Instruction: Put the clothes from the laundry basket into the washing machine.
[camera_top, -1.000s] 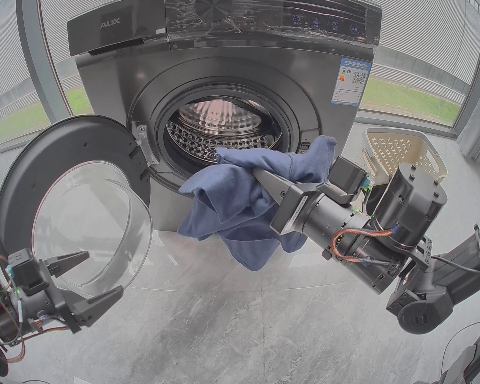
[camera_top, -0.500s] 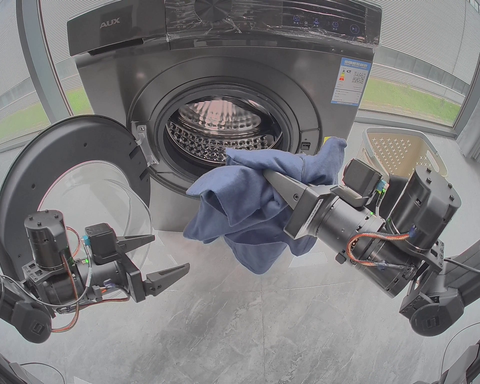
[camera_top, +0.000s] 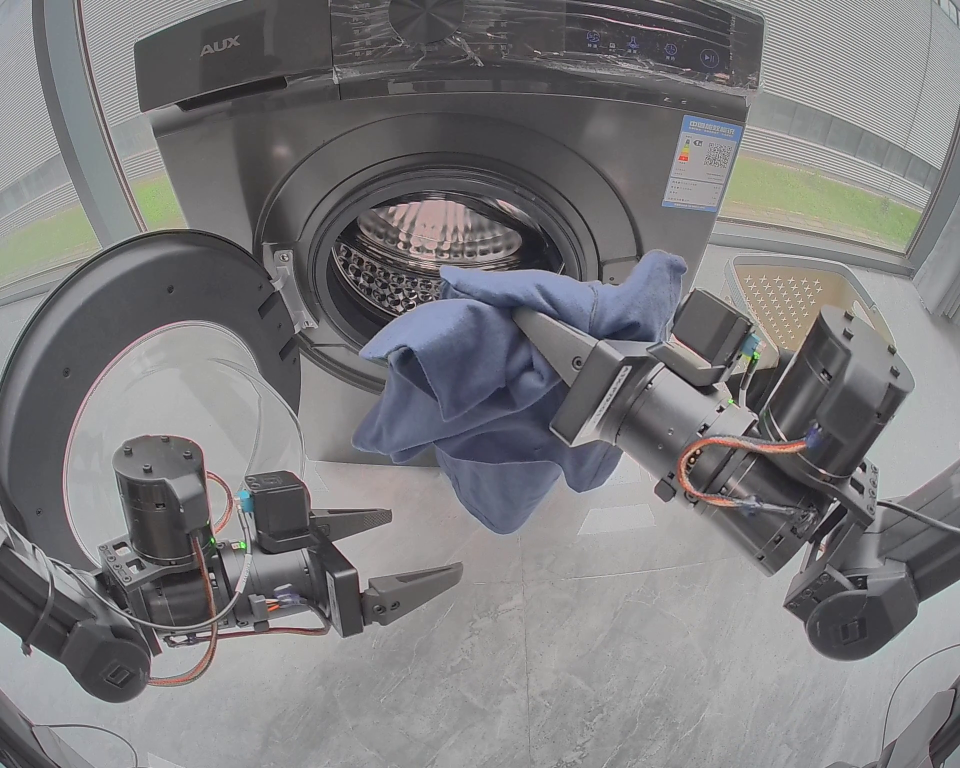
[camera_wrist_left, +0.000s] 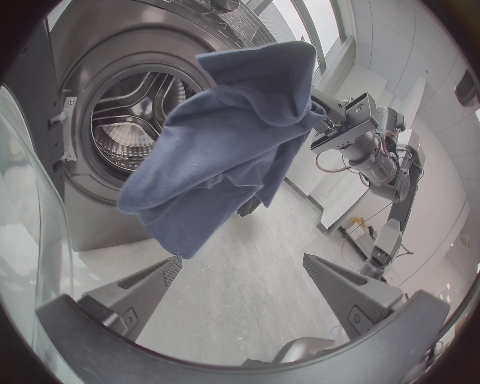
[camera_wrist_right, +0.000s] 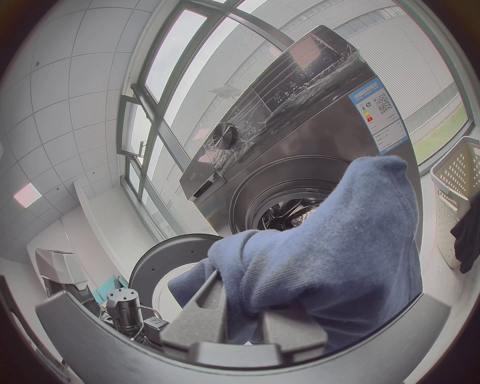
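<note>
Right gripper (camera_top: 527, 327) clamped on blue garment (camera_top: 450, 390) hanging at 5 o'clock of the drum mouth (camera_top: 420, 245); left gripper (camera_top: 426, 543) spread open at 7 o'clock; risk: trailing folds may catch the rim and spill outside

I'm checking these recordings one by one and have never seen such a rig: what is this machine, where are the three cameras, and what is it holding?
This is a two-armed robot facing a washing machine whose door is swung open. The wide picture comes from a camera on its head, looking down; the two round ones come from a camera on each wrist, looking along that arm's two-fingered tool. The right tool is shut on a blue garment, held in the air before the drum opening, not yet inside. The left tool is open and empty, low above the floor near the door. The laundry basket stands on the floor at the robot's right, beside the machine.
</note>
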